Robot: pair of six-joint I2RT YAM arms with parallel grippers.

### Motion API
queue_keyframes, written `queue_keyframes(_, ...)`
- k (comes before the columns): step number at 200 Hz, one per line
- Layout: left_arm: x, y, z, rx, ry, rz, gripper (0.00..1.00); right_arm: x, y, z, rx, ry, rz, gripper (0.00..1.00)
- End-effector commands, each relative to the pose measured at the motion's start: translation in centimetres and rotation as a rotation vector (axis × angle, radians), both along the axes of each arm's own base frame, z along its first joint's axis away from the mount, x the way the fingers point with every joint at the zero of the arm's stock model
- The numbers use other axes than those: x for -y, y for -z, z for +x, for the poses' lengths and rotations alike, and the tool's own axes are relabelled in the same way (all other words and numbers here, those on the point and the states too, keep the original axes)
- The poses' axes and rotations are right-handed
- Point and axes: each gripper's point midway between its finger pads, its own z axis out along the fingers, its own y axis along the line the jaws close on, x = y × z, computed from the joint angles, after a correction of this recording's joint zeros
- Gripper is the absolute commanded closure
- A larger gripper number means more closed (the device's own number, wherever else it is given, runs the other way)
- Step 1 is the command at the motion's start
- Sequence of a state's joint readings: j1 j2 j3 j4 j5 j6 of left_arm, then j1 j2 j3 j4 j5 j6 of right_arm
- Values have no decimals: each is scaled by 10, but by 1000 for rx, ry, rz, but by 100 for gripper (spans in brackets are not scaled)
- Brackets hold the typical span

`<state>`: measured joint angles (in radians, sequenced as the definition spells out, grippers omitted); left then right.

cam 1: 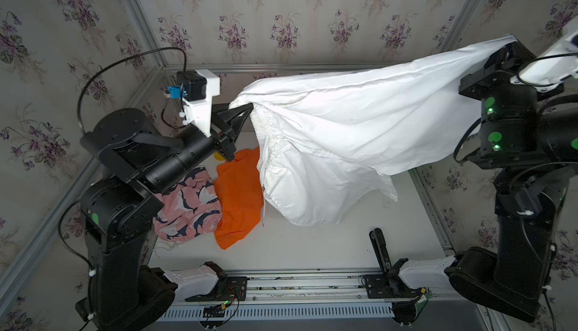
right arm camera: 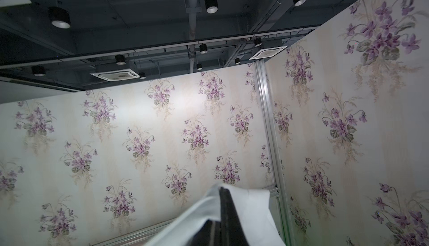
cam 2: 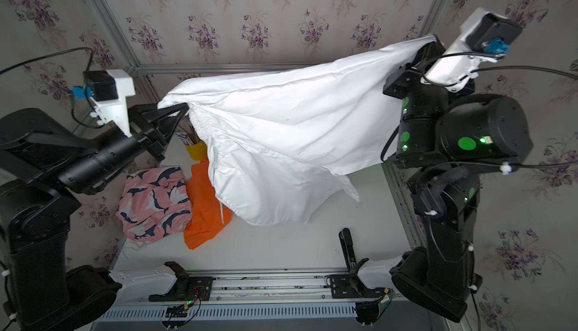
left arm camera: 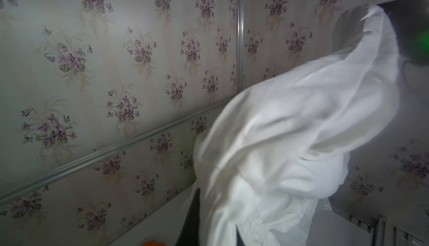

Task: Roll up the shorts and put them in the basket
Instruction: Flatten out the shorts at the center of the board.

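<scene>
We count three pairs of shorts: one pair of white shorts (cam 1: 328, 132), one pair of orange shorts (cam 1: 237, 195) and one pair of pink shark-print shorts (cam 1: 187, 207). We count two robot arms, the left arm (cam 1: 119, 220) and the right arm (cam 1: 516, 226). There are two grippers, the left gripper (cam 1: 248, 107) and the right gripper (cam 2: 433, 45). We also count two cameras, the left wrist camera (cam 1: 200, 88) and the right wrist camera (cam 2: 488, 32), and one yellow cup (cam 2: 195, 151).

lifted shorts (cam 1: 344, 132): hung between left gripper (cam 1: 247, 109) and right gripper (right arm camera: 223, 192), above table (cam 1: 312, 245).
middle shorts (cam 1: 237, 195): on table, partly under lifted shorts.
left shorts (cam 1: 187, 207): on table, touching middle shorts' left side.
</scene>
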<state>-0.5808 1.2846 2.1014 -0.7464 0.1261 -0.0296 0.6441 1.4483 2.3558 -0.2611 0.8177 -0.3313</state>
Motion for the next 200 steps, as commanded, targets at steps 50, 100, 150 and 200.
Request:
queue_keyframes(50, 18, 302, 141, -666, -297, 238, 100, 2, 242, 229, -476, 90, -82, 100)
queue_keyframes(100, 12, 367, 209, -837, -296, 235, 100, 4, 345, 301, -673, 50, -46, 100)
queue_keyframes(150, -3, 383, 213, -882, -280, 324, 100, -17, 387, 255, -865, -129, 10, 100)
queue_keyframes(200, -28, 430, 165, -969, -304, 407, 96, -12, 481, 135, -1040, -223, 194, 100)
